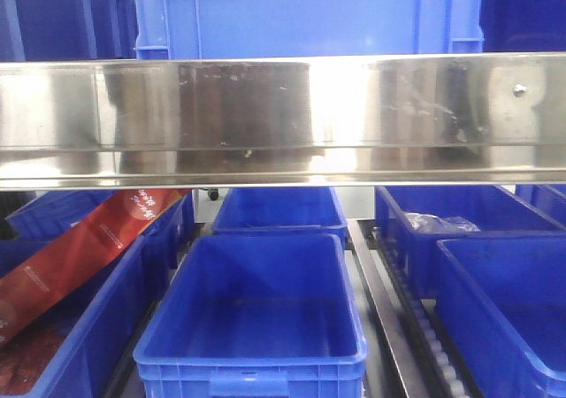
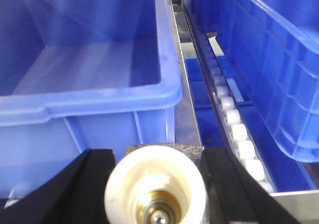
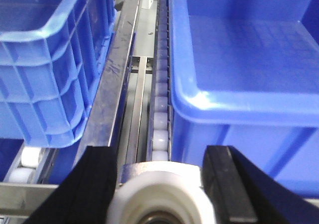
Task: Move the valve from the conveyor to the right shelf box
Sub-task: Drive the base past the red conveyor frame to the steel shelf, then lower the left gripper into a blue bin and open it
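Note:
In the left wrist view my left gripper [image 2: 157, 196] holds nothing; its own suction cup, with a cream round end and a brass core, is just in front of an empty blue shelf box [image 2: 99, 94]. In the right wrist view my right gripper [image 3: 162, 194] holds nothing; its own suction cup [image 3: 164, 184], with a white round end, is above a white roller track [image 3: 159, 114], with an empty blue box [image 3: 249, 102] to its right. The conveyor is out of view. Neither gripper shows in the front view.
A stainless shelf beam [image 1: 283, 119] crosses the front view, with a blue crate [image 1: 309, 13] above. Below are several blue boxes: centre [image 1: 256, 354], right [image 1: 513, 318], a back one holding a plastic bag [image 1: 442, 224], and a left one with a red package [image 1: 71, 256].

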